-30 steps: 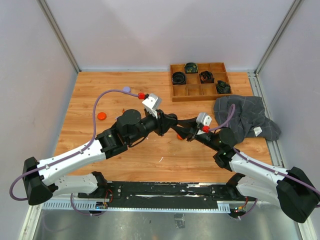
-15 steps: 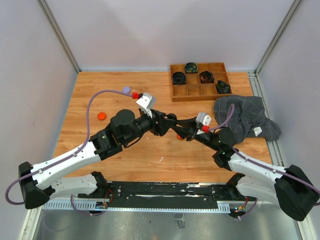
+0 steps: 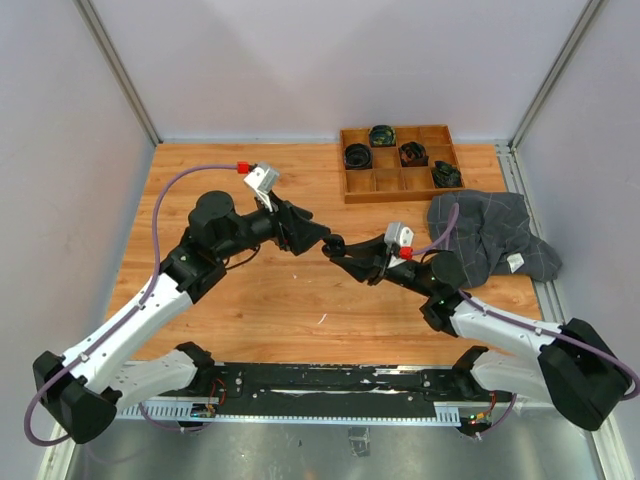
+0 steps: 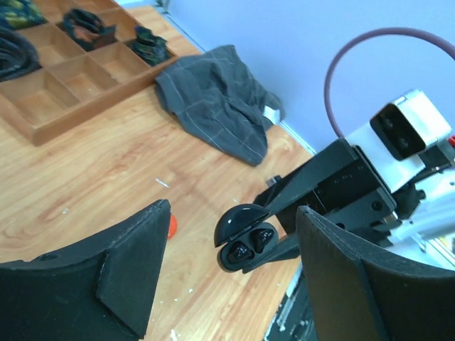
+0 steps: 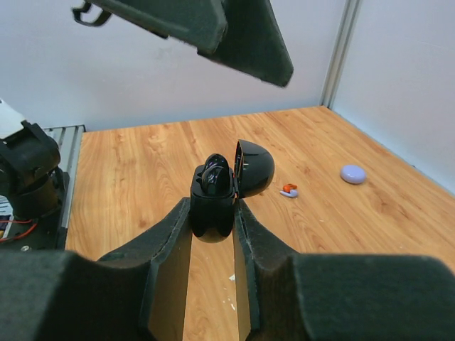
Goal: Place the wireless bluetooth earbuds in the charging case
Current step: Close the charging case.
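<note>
right pincer (image 3: 337, 250) clenched on the black charging case (image 4: 238, 219), lid swung open, mouth facing the left pincer (image 3: 312, 232), which gapes released. two black earbuds (image 4: 263, 239) sit inside.

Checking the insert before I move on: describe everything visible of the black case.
The black case is glossy, rounded plastic, its hinged lid swung open. Two black earbuds sit in its wells. The right gripper clamps its base between both fingers, holding it off the table. Nothing else touches it.
</note>
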You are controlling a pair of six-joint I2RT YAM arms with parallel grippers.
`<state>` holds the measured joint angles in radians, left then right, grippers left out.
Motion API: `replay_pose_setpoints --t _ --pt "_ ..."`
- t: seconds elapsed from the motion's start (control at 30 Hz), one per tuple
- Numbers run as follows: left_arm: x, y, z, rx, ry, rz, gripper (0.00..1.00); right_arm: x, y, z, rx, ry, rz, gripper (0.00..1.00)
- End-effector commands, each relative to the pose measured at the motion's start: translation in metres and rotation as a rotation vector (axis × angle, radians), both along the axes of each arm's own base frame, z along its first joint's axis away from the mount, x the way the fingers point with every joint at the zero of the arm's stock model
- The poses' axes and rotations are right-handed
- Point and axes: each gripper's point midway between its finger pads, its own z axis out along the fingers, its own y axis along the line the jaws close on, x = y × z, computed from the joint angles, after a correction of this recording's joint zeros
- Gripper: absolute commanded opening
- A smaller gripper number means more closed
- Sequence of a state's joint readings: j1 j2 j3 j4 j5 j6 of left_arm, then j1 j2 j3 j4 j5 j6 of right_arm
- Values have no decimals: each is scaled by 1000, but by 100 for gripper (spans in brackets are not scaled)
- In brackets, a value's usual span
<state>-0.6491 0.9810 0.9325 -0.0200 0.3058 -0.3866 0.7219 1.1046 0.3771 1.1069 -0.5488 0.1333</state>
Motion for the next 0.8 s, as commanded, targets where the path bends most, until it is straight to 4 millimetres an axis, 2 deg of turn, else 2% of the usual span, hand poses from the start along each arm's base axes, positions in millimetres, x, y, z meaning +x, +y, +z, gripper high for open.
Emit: replay_pose_setpoints --t 0.0,0.33,0.63,0.77 --pt "-20 -13 -6 -50 66 -218 77 -7 7 31 73 -46 65 1" --pt "-32 -26 -25 -56 157 -390 76 -4 13 39 112 -24 104 1" --pt "-46 -30 -20 -76 148 -502 62 9 7 36 192 58 123 1" --pt "-47 -28 -12 -88 113 -510 59 14 6 26 182 113 138 1"
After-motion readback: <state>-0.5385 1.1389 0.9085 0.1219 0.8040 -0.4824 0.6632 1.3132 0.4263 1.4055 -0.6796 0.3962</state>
